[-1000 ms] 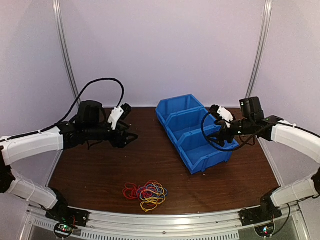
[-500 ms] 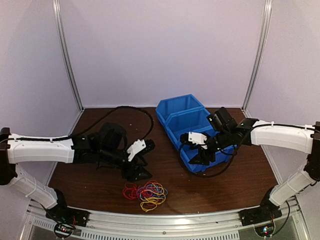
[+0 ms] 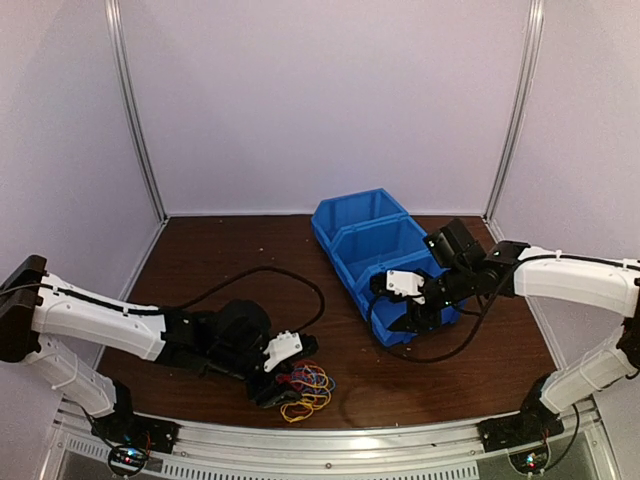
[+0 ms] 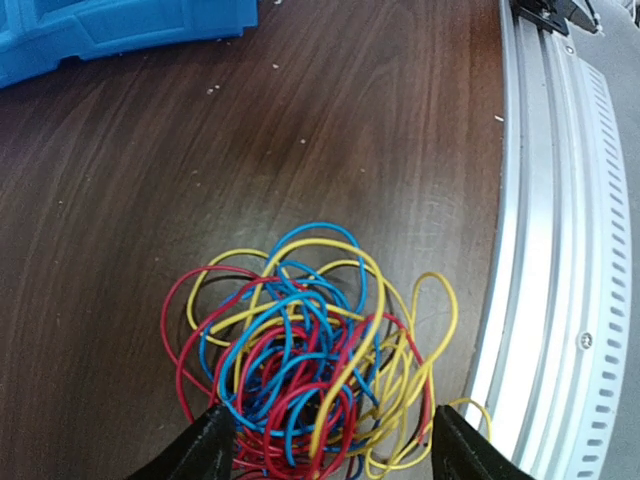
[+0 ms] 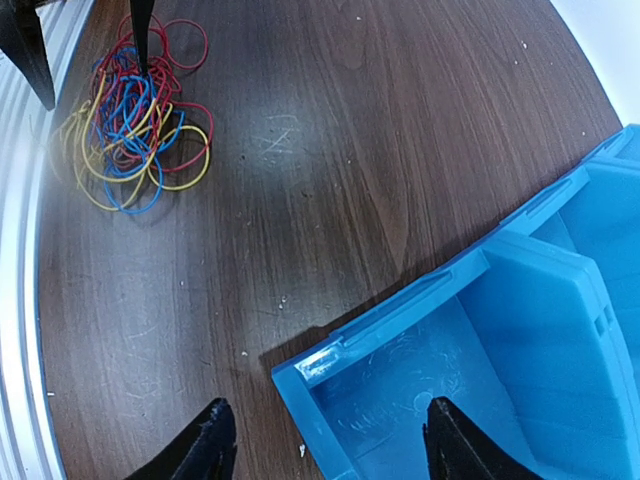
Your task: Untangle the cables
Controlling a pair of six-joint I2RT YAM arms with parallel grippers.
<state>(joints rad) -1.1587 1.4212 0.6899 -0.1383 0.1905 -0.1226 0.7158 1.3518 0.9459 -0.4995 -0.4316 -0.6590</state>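
Red, yellow, blue wire loops lie heaped at the dark wooden table's near edge. Reaching in: the left gripper straddles them, jaws wide, empty. The right gripper, also wide, hovers over the blue plastic bin. Next, I reckon: pinch one loop.

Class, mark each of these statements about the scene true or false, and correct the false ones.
1. The cables lie in one tangled bunch on the table. True.
2. The left gripper is open, with one finger on either side of the bunch. True.
3. The right gripper holds a red cable. False: it is open and empty, over the near end of the bin.
4. The bin's near compartment holds a yellow cable. False: what shows of that compartment is empty.
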